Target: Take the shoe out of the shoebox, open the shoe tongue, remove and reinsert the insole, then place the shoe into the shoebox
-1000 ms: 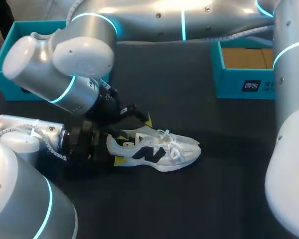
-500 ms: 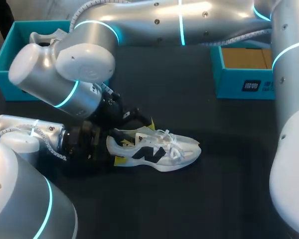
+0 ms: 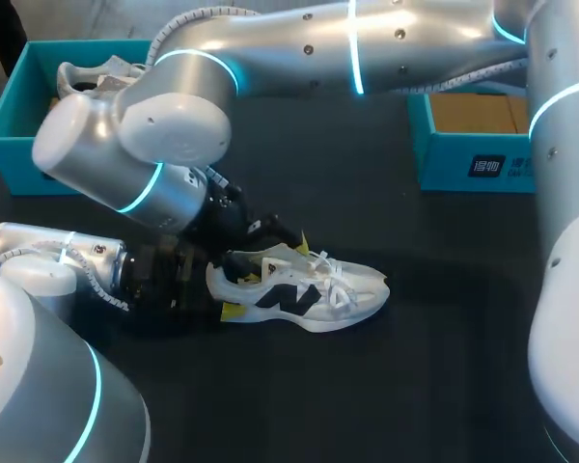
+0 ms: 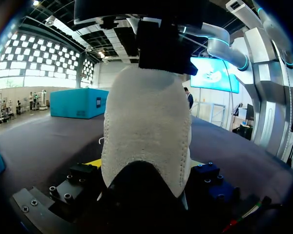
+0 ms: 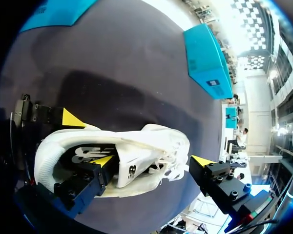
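Note:
A white shoe (image 3: 304, 287) with a black logo stands on its sole on the dark table (image 3: 367, 405), toe to the right. My left gripper (image 3: 227, 292) comes in from the left and is shut on the shoe's heel (image 4: 146, 131), which fills the space between its fingers (image 4: 83, 176). My right gripper (image 3: 275, 241) reaches across from the right and hangs open over the shoe's mouth. In the right wrist view one fingertip (image 5: 103, 161) sits inside the shoe's opening beside the tongue (image 5: 132, 168), and the other (image 5: 201, 160) stands off past the laces.
A teal shoebox (image 3: 19, 116) at the back left holds another shoe (image 3: 87, 75). A second teal box (image 3: 463, 145) with a brown inside stands at the back right. The right arm's elbow (image 3: 125, 145) hangs at the back right.
The right arm has shifted rightward and down, bringing its gripper closer over the shoe's opening. The left gripper and the shoe have stayed put.

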Controlling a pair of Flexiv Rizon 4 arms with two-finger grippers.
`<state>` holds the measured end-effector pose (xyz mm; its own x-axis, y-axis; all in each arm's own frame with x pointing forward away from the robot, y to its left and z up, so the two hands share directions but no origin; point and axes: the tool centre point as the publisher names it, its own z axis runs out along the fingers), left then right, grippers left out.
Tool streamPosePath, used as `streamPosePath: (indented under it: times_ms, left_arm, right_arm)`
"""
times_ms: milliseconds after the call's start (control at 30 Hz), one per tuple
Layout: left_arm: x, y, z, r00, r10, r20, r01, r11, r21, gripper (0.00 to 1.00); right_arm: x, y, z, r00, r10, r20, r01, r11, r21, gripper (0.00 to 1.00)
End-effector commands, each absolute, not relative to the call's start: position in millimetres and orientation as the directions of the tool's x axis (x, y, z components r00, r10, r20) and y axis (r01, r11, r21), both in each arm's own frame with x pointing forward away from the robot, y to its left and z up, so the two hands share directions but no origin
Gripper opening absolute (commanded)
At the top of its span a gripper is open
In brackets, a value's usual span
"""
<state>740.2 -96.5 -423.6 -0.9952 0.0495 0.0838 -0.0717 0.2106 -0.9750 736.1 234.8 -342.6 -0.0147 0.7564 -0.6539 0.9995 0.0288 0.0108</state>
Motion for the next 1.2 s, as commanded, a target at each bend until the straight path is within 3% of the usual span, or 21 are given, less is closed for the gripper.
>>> streamPosePath:
  times_ms: [33, 1200]
  left_arm:
    - [738, -100, -429, -0.995, 0.046, 0.083, -0.072, 0.21, -0.975, 0.0]
    - [738, -100, -429, -0.995, 0.046, 0.083, -0.072, 0.21, -0.975, 0.0]
  right_arm:
    - [732, 227, -346, 0.076, 0.757, -0.648, 0.997, -0.038, 0.072, 1.0]
    - [731, 193, -316, 0.095, 0.79, -0.606, 0.995, -0.069, 0.067, 0.99]
